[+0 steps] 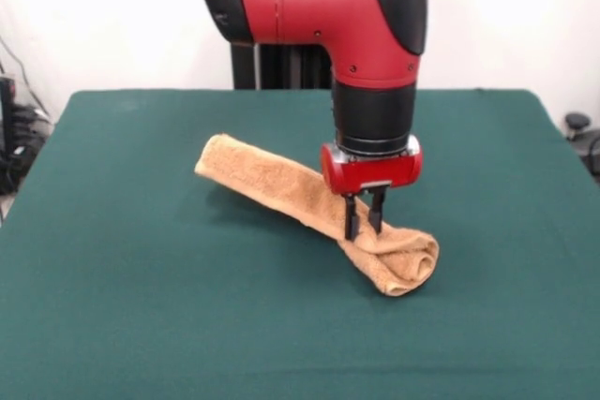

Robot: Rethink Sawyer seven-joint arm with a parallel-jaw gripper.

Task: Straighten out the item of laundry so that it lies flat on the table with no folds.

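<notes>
Nearest the camera we are seeing bare green table (187,344), and beyond that the towel (281,189), our landmark, is lying near the table's middle as a long twisted roll running from the picture's upper left down to a bunched knot at lower right. We are bringing the gripper (362,222) down on the roll just beside that knot, the jaws standing narrowly apart with their tips touching the cloth; whether they are pinching it we cannot tell. We judge this spot is chosen because lifting here should loosen the bundle.
</notes>
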